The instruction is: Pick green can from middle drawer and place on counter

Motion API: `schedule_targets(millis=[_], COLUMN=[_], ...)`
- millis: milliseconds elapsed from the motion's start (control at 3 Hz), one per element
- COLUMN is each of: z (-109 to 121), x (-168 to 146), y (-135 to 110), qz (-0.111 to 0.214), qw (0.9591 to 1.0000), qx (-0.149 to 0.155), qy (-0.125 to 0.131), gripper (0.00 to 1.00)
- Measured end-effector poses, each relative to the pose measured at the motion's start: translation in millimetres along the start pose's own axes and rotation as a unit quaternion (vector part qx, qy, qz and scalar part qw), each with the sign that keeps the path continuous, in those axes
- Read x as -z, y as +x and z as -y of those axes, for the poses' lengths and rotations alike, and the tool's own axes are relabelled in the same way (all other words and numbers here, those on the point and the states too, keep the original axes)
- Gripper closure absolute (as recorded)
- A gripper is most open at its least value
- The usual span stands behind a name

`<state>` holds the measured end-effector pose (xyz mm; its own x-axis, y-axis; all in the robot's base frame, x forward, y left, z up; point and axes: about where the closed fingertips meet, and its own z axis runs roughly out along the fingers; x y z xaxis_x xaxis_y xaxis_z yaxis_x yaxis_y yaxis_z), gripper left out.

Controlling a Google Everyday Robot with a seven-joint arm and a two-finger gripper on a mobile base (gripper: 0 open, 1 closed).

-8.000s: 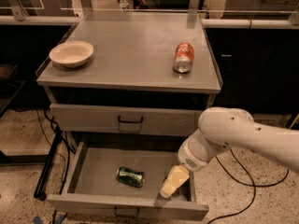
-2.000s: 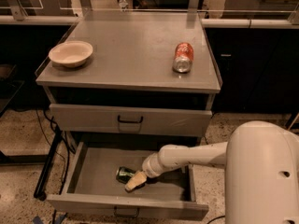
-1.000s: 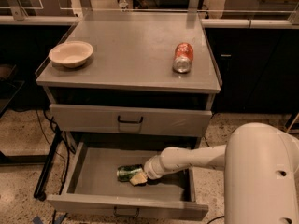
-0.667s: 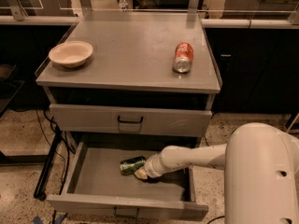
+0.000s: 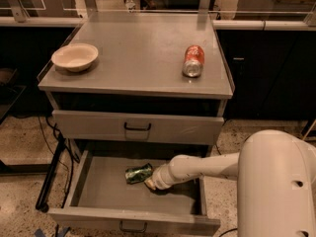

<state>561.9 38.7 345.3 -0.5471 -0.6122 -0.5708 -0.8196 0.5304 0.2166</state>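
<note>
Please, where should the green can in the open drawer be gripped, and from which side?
Grip the small dark-green metal can across its round middle, coming from above. It lies on its side in the open grey metal drawer, ends pointing roughly left and right, so its curved sides look free. The robot's hand is at its right end.

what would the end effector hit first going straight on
The green can: the end effector, low in the open drawer, points toward it and may be touching it; depth is unclear.
</note>
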Motion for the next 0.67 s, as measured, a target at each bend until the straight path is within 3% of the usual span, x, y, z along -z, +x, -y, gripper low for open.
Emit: schedule_targets(millis=[333,667], z=[0.0,0.0], x=[0.0,0.0], y=[0.0,0.0], qz=[0.000,0.000], qw=[1.0000,1.0000], qx=[0.000,0.000], qy=[0.000,0.000], gripper=[0.99,0.75])
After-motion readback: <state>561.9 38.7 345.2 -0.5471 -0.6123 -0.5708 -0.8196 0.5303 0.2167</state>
